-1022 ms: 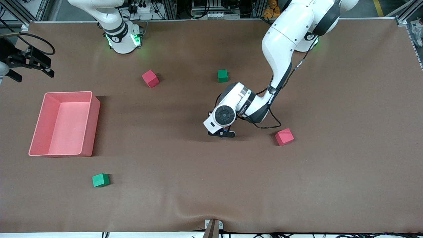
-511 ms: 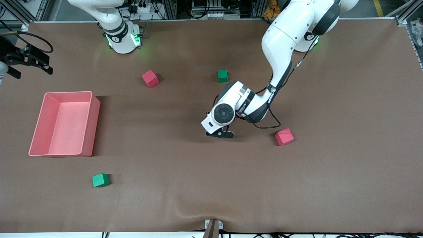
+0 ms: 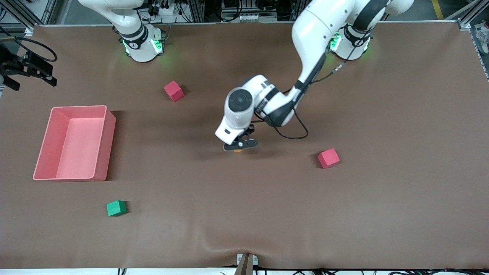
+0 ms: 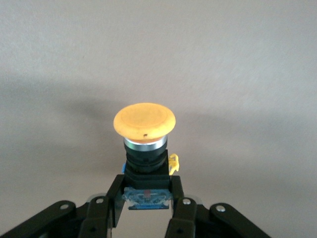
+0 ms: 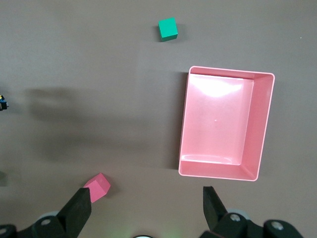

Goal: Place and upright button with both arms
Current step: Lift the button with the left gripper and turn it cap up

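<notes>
My left gripper (image 3: 240,145) is shut on the button (image 3: 238,150) and holds it above the brown mat in the middle of the table. In the left wrist view the button's round orange cap (image 4: 144,120) points away from the left gripper (image 4: 147,193). Its black body sits between the two fingers (image 4: 184,206). My right gripper (image 3: 29,81) is open and empty. It hangs high over the table edge at the right arm's end, above the pink bin. Its spread fingers (image 5: 78,212) show in the right wrist view.
A pink bin (image 3: 76,108) stands toward the right arm's end; it also shows in the right wrist view (image 5: 185,124). Red cubes lie near the right arm's base (image 3: 174,91) and toward the left arm's end (image 3: 329,158). A green cube (image 3: 116,208) lies nearer the camera.
The left arm has risen and swung toward the right arm's end with the button. It now hides the green cube near its base. The right gripper has shifted slightly.
</notes>
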Tool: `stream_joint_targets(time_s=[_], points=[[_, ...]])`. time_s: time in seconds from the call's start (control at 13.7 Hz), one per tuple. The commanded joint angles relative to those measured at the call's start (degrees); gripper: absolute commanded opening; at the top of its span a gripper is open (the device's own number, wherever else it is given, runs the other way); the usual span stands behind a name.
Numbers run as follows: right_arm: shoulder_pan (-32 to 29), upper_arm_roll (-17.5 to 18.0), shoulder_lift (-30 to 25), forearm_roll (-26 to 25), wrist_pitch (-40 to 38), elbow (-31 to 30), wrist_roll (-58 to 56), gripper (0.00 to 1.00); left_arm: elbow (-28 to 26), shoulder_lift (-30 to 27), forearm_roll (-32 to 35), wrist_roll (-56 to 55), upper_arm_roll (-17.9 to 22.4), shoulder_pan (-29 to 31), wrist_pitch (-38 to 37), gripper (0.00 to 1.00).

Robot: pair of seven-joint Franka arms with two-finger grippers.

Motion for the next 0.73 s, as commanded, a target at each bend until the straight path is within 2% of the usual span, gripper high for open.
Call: stream_joint_targets(time_s=[0.0, 0.07, 0.22, 0.36, 0.66], points=[[0.51, -0.32, 0.56, -1.07, -1.14, 1.48, -0.55, 1.00, -0.95, -0.40, 6.94, -10.47, 1.36, -1.54, 5.15, 0.00], [0.42, -0.32, 0.56, -0.99, -1.22, 1.48, -0.63, 1.00, -0.95, -0.23, 11.33, -14.86, 1.80, -2.59, 6.30, 0.00], [0.34, -0.32, 0.48, -0.90, -2.80, 1.48, -1.07, 1.00, -1.12, 0.47, 25.35, -23.74, 2.51, -4.88, 6.57, 0.00], [0.25, -0.23, 0.56, -0.90, -2.81, 1.48, -0.90, 1.00, -1.30, 1.97, 35.93, -33.05, 2.42, -5.76, 7.36, 0.00], [0.33, -0.23, 0.56, -0.99, -2.81, 1.48, -0.99, 1.00, -1.47, 3.73, 47.12, -41.00, 2.51, -7.70, 7.80, 0.00]])
